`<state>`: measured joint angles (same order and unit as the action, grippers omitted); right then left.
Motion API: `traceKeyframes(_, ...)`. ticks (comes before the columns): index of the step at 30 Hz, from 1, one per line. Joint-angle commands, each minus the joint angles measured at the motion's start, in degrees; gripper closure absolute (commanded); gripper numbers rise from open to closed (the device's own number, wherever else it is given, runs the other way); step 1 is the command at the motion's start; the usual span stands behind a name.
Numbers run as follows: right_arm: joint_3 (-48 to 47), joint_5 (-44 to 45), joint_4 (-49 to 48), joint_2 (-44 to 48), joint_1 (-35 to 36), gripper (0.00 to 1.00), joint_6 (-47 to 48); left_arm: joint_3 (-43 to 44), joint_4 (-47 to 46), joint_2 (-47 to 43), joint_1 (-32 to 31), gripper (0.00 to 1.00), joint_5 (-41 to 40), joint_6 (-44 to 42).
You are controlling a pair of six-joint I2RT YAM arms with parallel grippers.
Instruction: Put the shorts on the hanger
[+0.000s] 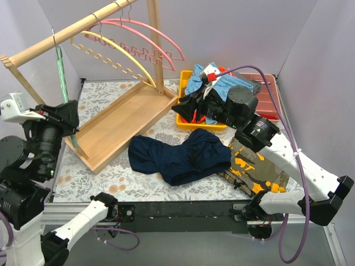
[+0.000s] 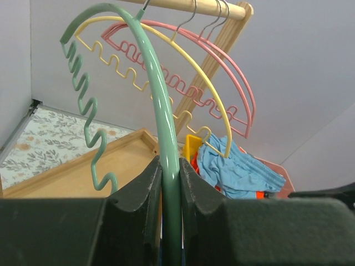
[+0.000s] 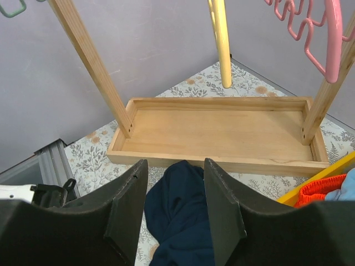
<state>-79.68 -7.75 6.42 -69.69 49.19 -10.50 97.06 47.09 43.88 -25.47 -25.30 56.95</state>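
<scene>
The navy shorts (image 1: 177, 155) lie crumpled on the floral table in front of the wooden rack. They also show in the right wrist view (image 3: 180, 221), below and between my fingers. My right gripper (image 1: 182, 108) (image 3: 175, 164) is open and empty, hovering above the shorts' far end. The mint-green hanger (image 1: 61, 72) hangs by its hook at the left end of the rack's rod. My left gripper (image 1: 71, 119) (image 2: 171, 183) is shut on the hanger's arched upper bar (image 2: 161, 111); its wavy lower bar (image 2: 89, 122) hangs to the left.
A wooden rack with a tray base (image 1: 119, 119) holds a yellow hanger (image 1: 119, 50) and pink hangers (image 1: 155, 39). A yellow bin (image 1: 186, 83) holds light blue shorts (image 1: 222, 83); a red bin (image 1: 269, 100) stands beside it. A camouflage garment (image 1: 258, 166) lies at right.
</scene>
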Motion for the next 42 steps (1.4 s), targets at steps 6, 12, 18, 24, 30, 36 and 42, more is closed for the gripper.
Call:
traceKeyframes(6, 3.21, 3.53, 0.52, 3.60, -0.06, 0.47, 0.04, 3.22, 5.02, -4.15, -0.01, 1.00, 19.04, 0.27)
traceKeyframes(12, 4.79, 6.43, 2.99, 4.83, -0.06, 0.48, -0.48, 6.92, 7.23, -4.68, -0.01, 1.00, 30.04, 0.09)
traceKeyframes(18, 6.73, 10.82, 6.14, 6.67, -0.06, 0.48, -0.92, 8.50, 3.89, -5.48, -0.89, 1.00, 39.86, 1.14)
traceKeyframes(24, 9.01, 24.26, 14.31, 8.34, -0.76, 0.48, -4.34, 6.57, 0.55, 1.82, -11.51, 1.00, 48.06, 4.75)
traceKeyframes(30, 19.28, 28.05, 21.00, 11.94, -3.31, 0.47, -10.06, -3.17, 0.72, 6.75, -20.75, 1.00, 49.29, 6.15)
traceKeyframes(36, 31.68, 31.30, 24.87, 19.32, -3.84, 0.41, -16.91, -19.78, -0.86, 0.87, -21.19, 1.00, 51.58, 9.05)
traceKeyframes(42, 39.68, 34.11, 27.59, 25.91, -3.92, 0.40, -23.94, -33.40, -3.06, -5.89, -21.20, 1.00, 56.49, 13.63)
